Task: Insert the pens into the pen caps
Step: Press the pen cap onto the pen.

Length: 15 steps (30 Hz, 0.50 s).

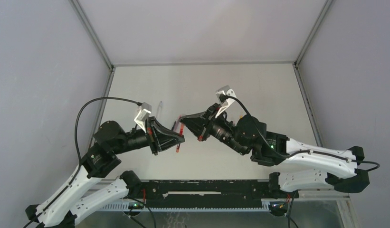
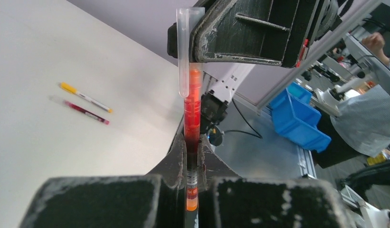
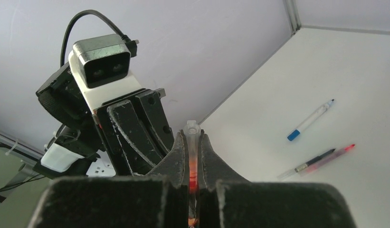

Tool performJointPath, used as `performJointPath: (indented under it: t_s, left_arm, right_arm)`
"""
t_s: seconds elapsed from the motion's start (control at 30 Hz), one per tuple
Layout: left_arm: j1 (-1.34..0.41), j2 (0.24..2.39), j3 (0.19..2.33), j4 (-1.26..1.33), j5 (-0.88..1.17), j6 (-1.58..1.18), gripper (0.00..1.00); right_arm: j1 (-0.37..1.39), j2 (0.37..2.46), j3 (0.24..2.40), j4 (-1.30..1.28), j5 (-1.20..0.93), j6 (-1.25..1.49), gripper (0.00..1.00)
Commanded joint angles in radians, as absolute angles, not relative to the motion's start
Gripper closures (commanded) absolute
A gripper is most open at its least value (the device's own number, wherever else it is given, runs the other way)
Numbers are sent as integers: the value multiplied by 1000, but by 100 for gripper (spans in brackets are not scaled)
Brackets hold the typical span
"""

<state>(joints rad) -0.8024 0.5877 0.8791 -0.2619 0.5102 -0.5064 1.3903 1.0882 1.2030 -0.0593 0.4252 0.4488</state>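
The red pen [image 2: 192, 118] is a light, stiff, slick plastic stick, pinched low on its barrel by the closed jaws of the left gripper [image 2: 192, 145]. Its tip points to twelve o'clock in the left wrist view and appears partly entered into the clear cap [image 2: 184, 52], a thin-walled tube with a side clip that the right gripper [image 3: 193, 142] clamps tight. Both look smooth and slim, so I judge a firm hold close to the joint and a straight push suit them; two spare pens [image 2: 86, 104] lie on the matte white table [image 2: 41, 156] at nine o'clock.

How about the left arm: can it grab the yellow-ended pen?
Probably not yet: the left gripper is shut on the red pen, its tip at the right gripper's clear cap. The yellow-ended pen lies unobstructed.
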Motion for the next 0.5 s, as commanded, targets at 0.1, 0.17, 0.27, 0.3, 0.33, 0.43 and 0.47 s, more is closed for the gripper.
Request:
performJointPath:
  t_s: [0.1,0.17,0.27,0.3,0.33,0.43,0.47]
  left_arm:
    - [-775,579,882,-121,364,-467,100]
    - [-775,583,877,-126,372,-468,100]
    - [-775,588,862,-127,371,-474,100]
    - [-775,590,856,-129,368,-476,100]
    - [-775,594,853,-134,366,-476,100]
    - [-775,599,832,-130,361,-485,100]
    - [-775,596,824,-122,361,-492,100]
  right_arm:
    - [1302,1072,1220,-91,216,405,85]
    - [1288,1054,1220,-63,191,391,77]
    - [1283,1022,1220,-31,159,371,64]
    - [1283,1012,1220,-19,150,365,61]
    - [1284,1005,1219,-13,147,360,58]
    - [1284,991,1218,-10,142,357,53]
    - [1284,990,1219,-14,144,362,53]
